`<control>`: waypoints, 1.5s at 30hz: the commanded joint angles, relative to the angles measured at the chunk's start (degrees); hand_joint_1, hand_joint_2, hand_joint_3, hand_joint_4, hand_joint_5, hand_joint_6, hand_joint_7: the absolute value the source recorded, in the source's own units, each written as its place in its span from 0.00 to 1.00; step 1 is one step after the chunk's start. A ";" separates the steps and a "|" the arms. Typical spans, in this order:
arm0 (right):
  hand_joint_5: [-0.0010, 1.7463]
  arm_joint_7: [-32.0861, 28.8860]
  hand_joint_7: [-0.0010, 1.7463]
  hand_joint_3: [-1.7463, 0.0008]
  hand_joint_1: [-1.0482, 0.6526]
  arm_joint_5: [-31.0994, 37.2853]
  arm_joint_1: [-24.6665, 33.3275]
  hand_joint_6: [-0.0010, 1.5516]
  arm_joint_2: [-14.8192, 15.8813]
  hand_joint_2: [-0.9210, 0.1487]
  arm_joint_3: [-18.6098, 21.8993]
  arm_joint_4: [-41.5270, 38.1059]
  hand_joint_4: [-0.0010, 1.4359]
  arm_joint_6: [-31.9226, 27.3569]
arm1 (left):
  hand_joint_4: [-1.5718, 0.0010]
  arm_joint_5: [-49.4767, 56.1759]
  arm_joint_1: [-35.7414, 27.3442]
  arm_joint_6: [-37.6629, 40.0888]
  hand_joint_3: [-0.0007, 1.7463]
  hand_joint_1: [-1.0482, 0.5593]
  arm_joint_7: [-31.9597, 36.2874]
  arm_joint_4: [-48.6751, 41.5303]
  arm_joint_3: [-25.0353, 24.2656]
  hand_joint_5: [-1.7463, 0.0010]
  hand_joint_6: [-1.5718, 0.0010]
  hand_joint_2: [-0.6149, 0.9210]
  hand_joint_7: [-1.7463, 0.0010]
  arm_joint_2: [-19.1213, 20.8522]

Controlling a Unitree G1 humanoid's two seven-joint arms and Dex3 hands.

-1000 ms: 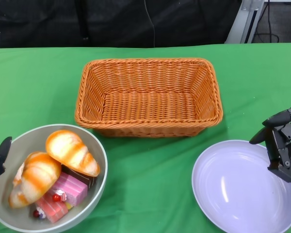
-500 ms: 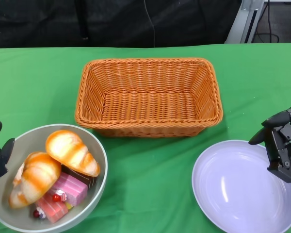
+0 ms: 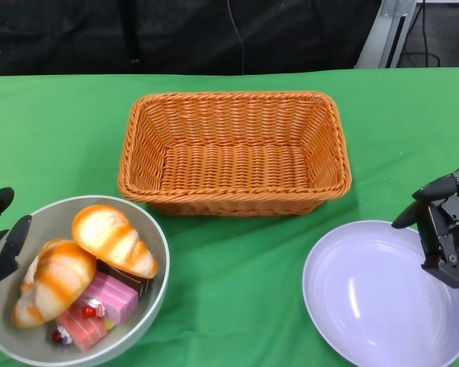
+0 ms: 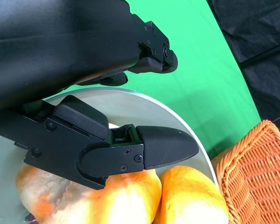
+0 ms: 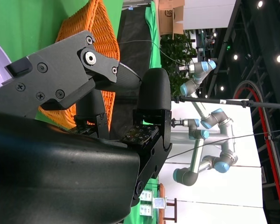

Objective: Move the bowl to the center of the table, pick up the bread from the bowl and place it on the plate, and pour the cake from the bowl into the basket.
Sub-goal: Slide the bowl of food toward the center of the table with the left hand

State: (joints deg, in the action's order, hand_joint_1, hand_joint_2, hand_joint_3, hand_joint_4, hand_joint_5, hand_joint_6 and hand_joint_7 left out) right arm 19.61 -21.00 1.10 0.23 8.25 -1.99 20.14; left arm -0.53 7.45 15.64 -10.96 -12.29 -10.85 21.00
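The grey bowl (image 3: 50, 216) stands at the table's front left and holds two orange-and-white bread rolls (image 3: 113, 239) (image 3: 55, 279) and pink cake pieces (image 3: 99, 306). My left hand (image 3: 1, 241) is at the bowl's left rim with its fingers apart. In the left wrist view one finger (image 4: 163, 147) reaches over the rim (image 4: 177, 116) above the bread (image 4: 191, 196), while the others stay outside; a grip on the rim does not show. The lilac plate (image 3: 375, 298) lies at the front right. My right hand (image 3: 444, 229) hovers over the plate's right edge, fingers together and empty.
An orange wicker basket (image 3: 233, 160) stands empty at the middle back, between bowl and plate. Green cloth covers the table. A metal stand leg (image 3: 382, 30) rises beyond the far right edge.
My left hand has moved in toward the bowl, and one finger now lies over the left rim. The bowl, plate, basket and right hand have not moved.
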 commanded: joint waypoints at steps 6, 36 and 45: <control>0.94 -0.25 0.72 0.50 0.54 -0.15 -0.29 0.45 0.54 0.21 0.81 -0.12 0.53 0.44 | 0.81 -0.94 -1.05 2.73 0.40 0.08 0.78 2.90 -0.48 1.00 0.85 1.00 1.00 -1.21; 0.95 -0.76 0.74 0.50 0.54 0.26 -0.17 0.44 0.57 0.22 0.73 0.26 0.52 0.30 | 0.84 -1.26 -4.49 9.50 0.40 0.10 3.50 14.11 1.91 1.00 0.86 1.00 1.00 -6.96; 0.95 -0.37 0.73 0.49 0.54 -0.04 -0.34 0.44 0.78 0.23 0.88 -0.05 0.52 0.34 | 0.84 -0.53 -5.24 12.29 0.40 0.10 5.65 17.67 4.09 1.00 0.86 1.00 1.00 -9.86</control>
State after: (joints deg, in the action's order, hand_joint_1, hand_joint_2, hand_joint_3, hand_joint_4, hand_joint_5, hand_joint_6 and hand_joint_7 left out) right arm 19.17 -20.63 1.10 0.28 8.27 -1.98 20.14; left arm -1.39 3.03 27.07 -5.87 4.31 -7.20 11.32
